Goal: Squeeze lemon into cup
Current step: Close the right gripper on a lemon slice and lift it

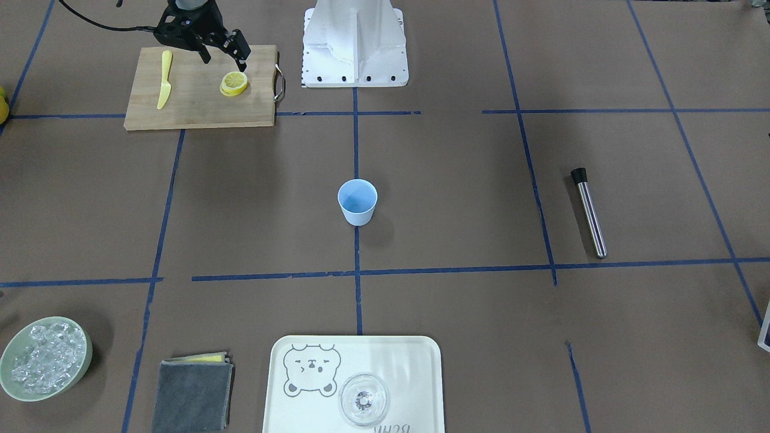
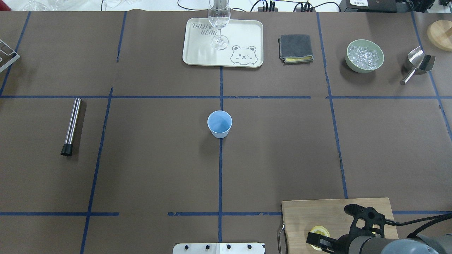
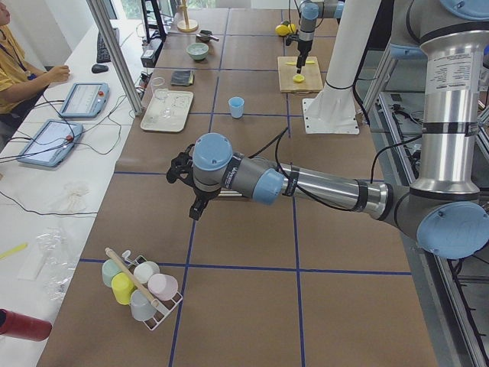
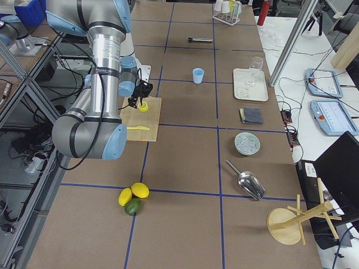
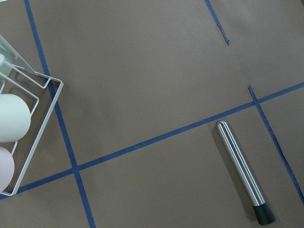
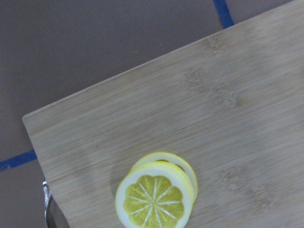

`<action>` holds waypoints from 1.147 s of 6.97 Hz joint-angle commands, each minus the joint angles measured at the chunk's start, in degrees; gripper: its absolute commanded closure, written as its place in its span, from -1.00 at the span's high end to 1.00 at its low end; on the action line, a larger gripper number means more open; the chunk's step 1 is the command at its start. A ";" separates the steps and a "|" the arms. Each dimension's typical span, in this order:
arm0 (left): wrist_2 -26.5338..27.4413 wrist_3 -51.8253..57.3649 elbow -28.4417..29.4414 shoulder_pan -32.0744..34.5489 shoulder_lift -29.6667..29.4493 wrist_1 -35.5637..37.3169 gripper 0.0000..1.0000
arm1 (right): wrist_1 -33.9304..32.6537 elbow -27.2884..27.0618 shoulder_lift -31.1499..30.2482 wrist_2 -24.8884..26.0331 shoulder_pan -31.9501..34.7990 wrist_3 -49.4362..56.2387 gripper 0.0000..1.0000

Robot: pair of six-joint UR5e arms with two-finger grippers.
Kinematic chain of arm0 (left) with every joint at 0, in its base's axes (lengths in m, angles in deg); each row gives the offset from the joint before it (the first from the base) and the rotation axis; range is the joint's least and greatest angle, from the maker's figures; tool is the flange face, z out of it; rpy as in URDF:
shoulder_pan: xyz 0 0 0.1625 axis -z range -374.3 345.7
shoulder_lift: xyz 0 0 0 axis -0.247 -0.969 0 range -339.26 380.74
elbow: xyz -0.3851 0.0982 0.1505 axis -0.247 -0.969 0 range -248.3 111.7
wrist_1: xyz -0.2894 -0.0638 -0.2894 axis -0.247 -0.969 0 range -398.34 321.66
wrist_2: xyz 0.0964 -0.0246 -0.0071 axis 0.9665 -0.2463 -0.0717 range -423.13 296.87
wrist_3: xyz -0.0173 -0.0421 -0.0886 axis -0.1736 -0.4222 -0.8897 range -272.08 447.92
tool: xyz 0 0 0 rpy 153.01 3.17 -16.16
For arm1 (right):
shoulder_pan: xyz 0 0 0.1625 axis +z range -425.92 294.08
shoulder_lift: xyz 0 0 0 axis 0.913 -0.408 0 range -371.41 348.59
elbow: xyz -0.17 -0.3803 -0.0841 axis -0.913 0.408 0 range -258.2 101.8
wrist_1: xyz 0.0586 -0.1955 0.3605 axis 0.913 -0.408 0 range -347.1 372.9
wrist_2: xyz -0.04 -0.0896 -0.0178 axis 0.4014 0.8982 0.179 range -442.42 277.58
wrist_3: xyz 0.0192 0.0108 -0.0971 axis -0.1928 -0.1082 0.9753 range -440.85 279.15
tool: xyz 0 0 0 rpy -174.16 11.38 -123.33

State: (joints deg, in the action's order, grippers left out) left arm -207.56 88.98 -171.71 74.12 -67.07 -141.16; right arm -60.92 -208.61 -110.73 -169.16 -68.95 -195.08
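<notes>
Two slices lie stacked on the cutting board (image 1: 192, 99) near the robot's base, and the lemon (image 1: 234, 83) on top is not yet picked up. The right hand (image 1: 224, 60) hangs just above it, fingers spread and holding nothing. The left hand (image 3: 191, 200) is open and empty. Farther out, the cup (image 1: 357, 201) stands upright and empty in the middle of the tabletop (image 1: 451, 198). I judge that picking up, carrying and squeezing are all left.

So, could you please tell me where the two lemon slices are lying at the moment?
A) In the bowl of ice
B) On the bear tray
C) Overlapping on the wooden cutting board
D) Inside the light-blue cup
C: the lemon slices lie one partly on top of the other on the wooden cutting board, close by the open right gripper, and the light-blue cup stands apart at mid-table.
</notes>
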 commanded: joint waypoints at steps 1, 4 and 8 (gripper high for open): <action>-0.06 0.08 -0.12 0.00 0.01 -0.10 1.00 | -8.25 2.17 8.49 0.52 -0.58 -2.83 1.00; -0.15 0.08 -0.13 0.09 0.10 -0.19 1.00 | -8.71 2.61 7.21 0.34 0.04 -2.84 1.00; -0.15 0.08 -1.44 0.09 1.06 -0.10 1.00 | -8.63 5.08 7.21 -0.28 2.32 -2.14 1.00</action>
State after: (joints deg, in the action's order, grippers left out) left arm -207.71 89.06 -172.93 74.24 -66.17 -141.30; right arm -69.55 -203.61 -103.30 -169.34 -66.93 -197.26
